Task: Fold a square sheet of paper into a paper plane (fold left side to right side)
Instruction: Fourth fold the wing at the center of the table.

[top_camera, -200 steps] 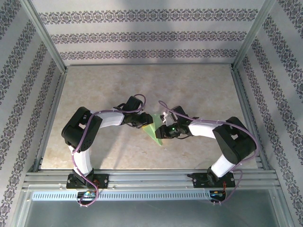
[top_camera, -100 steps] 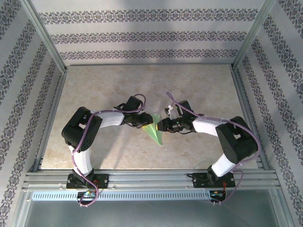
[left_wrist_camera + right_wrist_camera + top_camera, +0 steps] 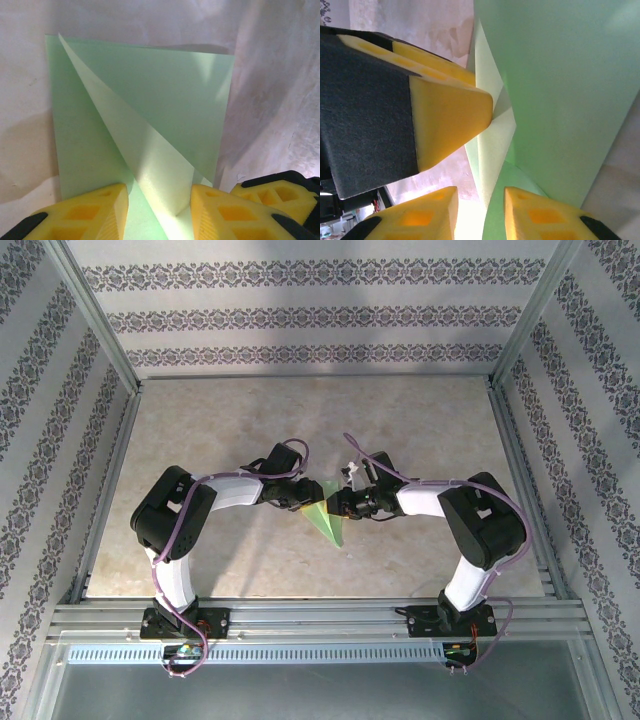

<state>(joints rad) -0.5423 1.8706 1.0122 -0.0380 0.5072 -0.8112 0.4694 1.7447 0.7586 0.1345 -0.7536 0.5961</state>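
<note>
The square sheet of paper [image 3: 329, 524] lies pale green on the table between my two grippers, partly folded. In the left wrist view the paper [image 3: 165, 90] has a diagonal flap raised from its far left corner down to my fingers. My left gripper [image 3: 159, 195] is open, with that flap running between its yellow fingers. It meets the paper's left edge in the top view [image 3: 303, 502]. My right gripper [image 3: 481, 197] is open too, and a lifted paper edge [image 3: 495, 150] passes between its jaws. It meets the paper from the right [image 3: 336, 506]. A left finger [image 3: 450, 110] presses near the fold.
The marbled tabletop [image 3: 300, 420] is bounded by metal rails and patterned walls [image 3: 300, 315] on three sides. The left arm's elbow [image 3: 175, 510] and the right arm's elbow [image 3: 485, 520] bulge outward over the near part of the table.
The right forearm has swung and its gripper has shifted slightly forward against the paper, its jaws narrowing. The left arm and gripper have stayed put.
</note>
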